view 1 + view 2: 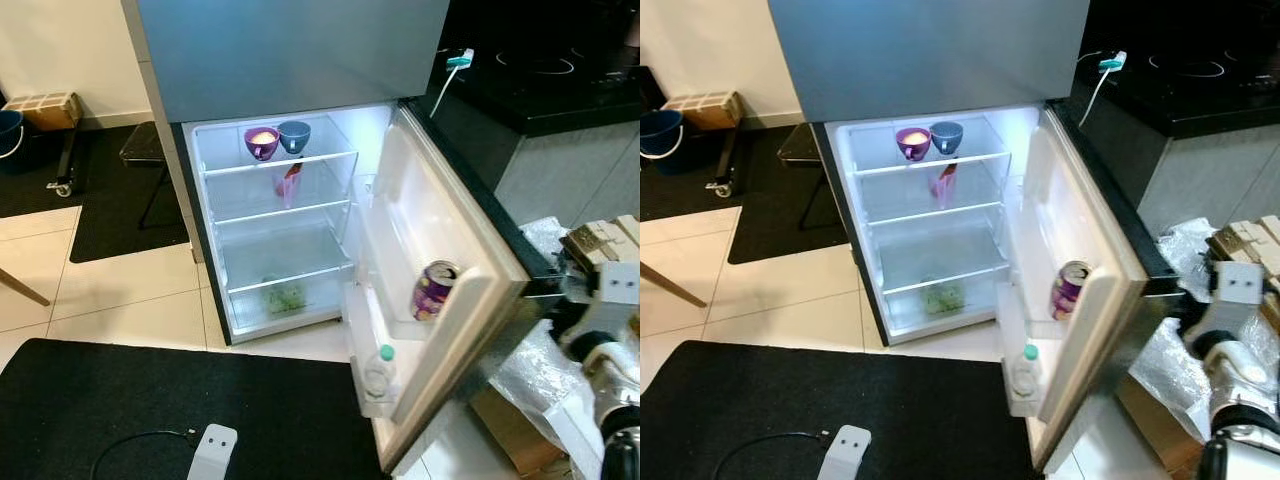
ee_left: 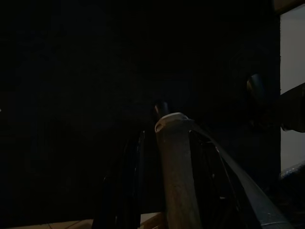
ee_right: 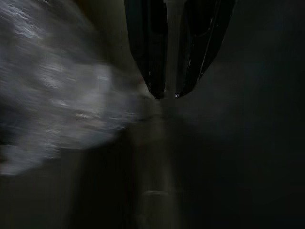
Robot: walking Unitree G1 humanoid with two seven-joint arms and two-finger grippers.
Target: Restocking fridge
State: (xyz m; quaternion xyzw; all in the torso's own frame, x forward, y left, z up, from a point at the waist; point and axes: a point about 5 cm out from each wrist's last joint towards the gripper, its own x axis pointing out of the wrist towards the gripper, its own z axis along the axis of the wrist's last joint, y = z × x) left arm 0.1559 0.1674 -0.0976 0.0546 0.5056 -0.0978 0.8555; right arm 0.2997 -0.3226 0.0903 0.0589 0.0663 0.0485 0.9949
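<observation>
Fridge door (image 1: 455,290) swung wide open, purple can (image 1: 435,290) in its door shelf, water bottle (image 1: 379,372) in the rack below. Right gripper (image 3: 164,93) at the door's outer edge, jaws narrow, nearly closed. Can probably light, slick, dentable, so best grabbed mid-body.
</observation>
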